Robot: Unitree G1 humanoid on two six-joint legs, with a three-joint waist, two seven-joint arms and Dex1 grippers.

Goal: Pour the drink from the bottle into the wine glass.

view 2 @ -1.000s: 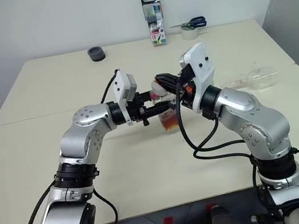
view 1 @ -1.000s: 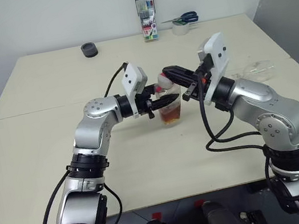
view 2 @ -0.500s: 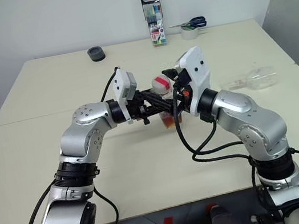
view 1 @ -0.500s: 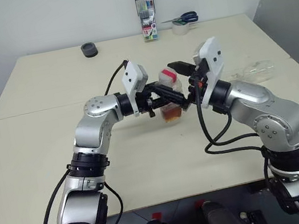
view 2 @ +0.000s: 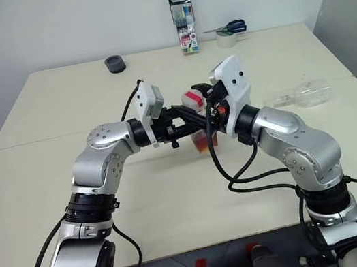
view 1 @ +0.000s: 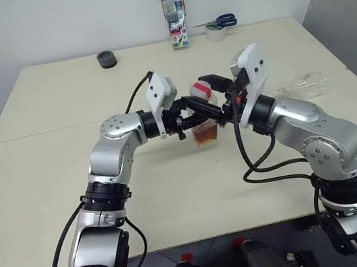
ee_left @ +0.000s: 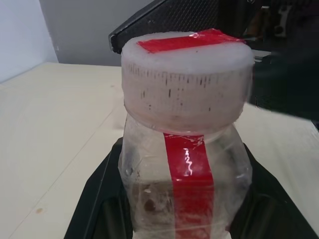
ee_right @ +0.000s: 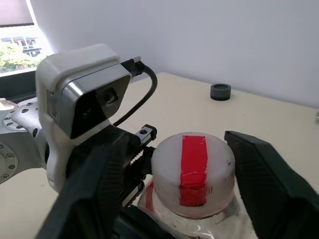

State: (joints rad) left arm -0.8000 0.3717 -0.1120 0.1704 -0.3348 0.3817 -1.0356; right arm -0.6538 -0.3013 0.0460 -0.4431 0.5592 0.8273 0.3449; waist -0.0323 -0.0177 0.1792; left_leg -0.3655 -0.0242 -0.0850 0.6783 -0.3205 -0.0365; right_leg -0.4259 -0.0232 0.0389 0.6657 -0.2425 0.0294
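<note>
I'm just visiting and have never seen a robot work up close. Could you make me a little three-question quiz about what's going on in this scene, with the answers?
1. True or false: the cap is already off the bottle.
2. Which gripper is clamped around the bottle's body?
A. the left gripper
B. the right gripper
C. neither one
3. Fill in the missing word: the wine glass is lying on its ____ on the table, to the right of the right arm.

Key
1. False: the cap sits on the bottle, with the right gripper's fingers standing on either side of it, apart from it.
2. A
3. side
</note>
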